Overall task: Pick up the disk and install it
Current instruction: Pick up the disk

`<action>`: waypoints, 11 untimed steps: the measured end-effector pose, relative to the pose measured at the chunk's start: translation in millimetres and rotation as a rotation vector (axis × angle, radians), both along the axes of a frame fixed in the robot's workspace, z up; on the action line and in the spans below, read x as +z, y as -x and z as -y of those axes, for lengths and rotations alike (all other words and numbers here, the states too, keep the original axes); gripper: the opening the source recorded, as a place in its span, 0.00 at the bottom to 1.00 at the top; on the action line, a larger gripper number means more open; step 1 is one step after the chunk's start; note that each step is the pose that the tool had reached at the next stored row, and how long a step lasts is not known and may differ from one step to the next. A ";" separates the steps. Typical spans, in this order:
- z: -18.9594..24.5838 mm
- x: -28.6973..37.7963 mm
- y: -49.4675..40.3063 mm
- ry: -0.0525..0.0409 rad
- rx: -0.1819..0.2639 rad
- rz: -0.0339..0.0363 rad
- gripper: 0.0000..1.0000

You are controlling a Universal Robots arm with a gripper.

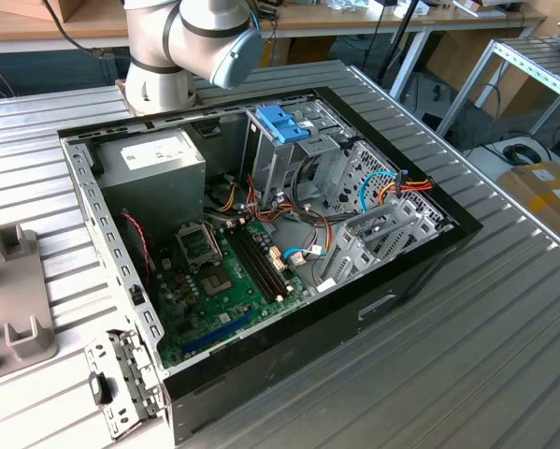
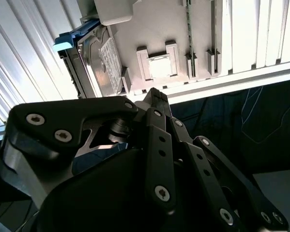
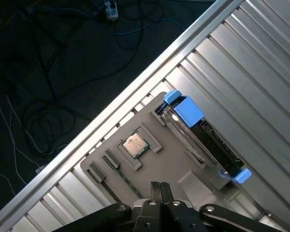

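Gripper [image 3: 161, 186] hangs with fingers pressed together, empty, near the grey holder [image 3: 170, 160] in which the disk [image 3: 203, 141] stands on edge.

- Under me spreads a ribbed metal table [image 1: 504, 355], its long silver slats running the length of the worktop.
- In the first wrist view I see its edge rail [image 3: 130, 99] cutting across on a slant, and beyond it a dark floor [image 3: 62, 58] strewn with loose cables [image 3: 36, 116].
- In the second wrist view the slats glare almost white under strong light.
- At the back of the exterior view a wooden bench [image 1: 336, 21] runs behind the table.
- On the exterior view's right a metal shelf rack [image 1: 541, 65] stands near the table, with a cardboard box [image 1: 546, 196] low beside it.
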State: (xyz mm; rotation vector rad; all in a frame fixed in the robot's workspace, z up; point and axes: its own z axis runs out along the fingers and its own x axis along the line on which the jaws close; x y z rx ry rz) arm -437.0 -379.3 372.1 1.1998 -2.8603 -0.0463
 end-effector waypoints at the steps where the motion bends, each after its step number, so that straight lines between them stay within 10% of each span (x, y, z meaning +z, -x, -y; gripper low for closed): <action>1: 0.0 0.0 0.0 0.0000 0.025 0.0000 0.10; 11: -0.4 0.0 -0.1 0.0000 0.124 0.0000 0.10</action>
